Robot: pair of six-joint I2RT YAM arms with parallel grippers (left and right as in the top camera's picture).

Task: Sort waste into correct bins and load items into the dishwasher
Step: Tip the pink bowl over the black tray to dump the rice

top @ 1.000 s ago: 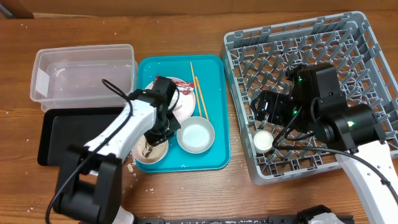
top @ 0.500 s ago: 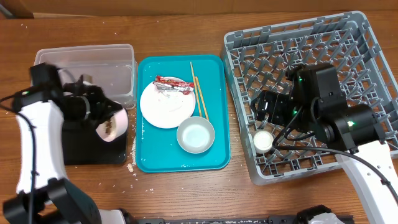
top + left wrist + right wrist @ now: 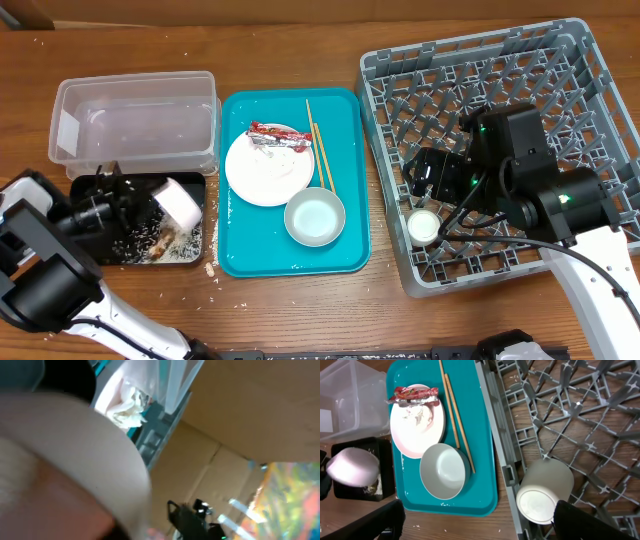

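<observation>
My left gripper (image 3: 148, 202) is shut on the small pink dish (image 3: 181, 203) and holds it tipped on its side over the black tray (image 3: 95, 243). Rice grains and brown scraps (image 3: 168, 245) lie in that tray. The dish fills the lower left of the blurred left wrist view (image 3: 55, 460). The whitish plate (image 3: 268, 168) with the red-and-white wrapper (image 3: 278, 135), the chopsticks (image 3: 320, 148) and the bowl (image 3: 314, 217) sit on the teal tray (image 3: 352, 180). My right gripper (image 3: 480, 530) is open and empty above the grey rack (image 3: 520, 80), beside the white cup (image 3: 424, 228) lying in it.
The clear tub (image 3: 135, 115) stands behind the black tray. A few rice grains (image 3: 212, 268) lie on the wood in front of the teal tray. The right wrist view shows the cup (image 3: 545, 491), bowl (image 3: 444, 471), plate (image 3: 417, 421) and pink dish (image 3: 352, 466).
My left arm carried the pink dish from the teal tray leftward over the black tray and tipped it; rice and scraps now lie in the tray. The right arm has not moved.
</observation>
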